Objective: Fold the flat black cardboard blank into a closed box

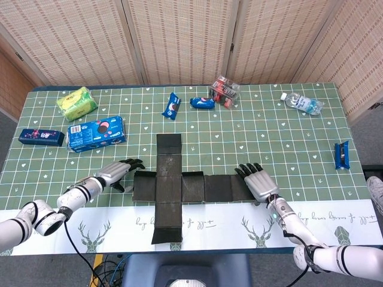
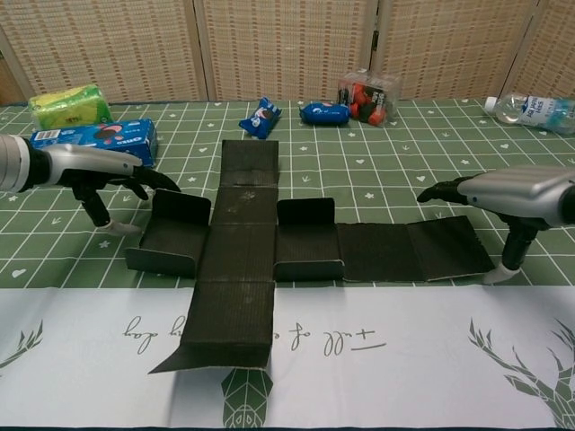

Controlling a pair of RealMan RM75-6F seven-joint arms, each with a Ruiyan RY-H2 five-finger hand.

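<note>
Flat on the green tablecloth (image 1: 281,131) lies the cross-shaped black cardboard blank (image 1: 173,186) (a few side flaps stand up slightly). Just off its left end, the left hand (image 1: 116,171) hovers with fingers spread, holding nothing. At its right end, the right hand (image 1: 259,182) is likewise spread and empty.

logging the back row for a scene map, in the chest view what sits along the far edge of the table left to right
yellow-green packet → blue Oreo box → blue snack wrapper → blue snack pouch → clear box of red items → water bottle
</note>
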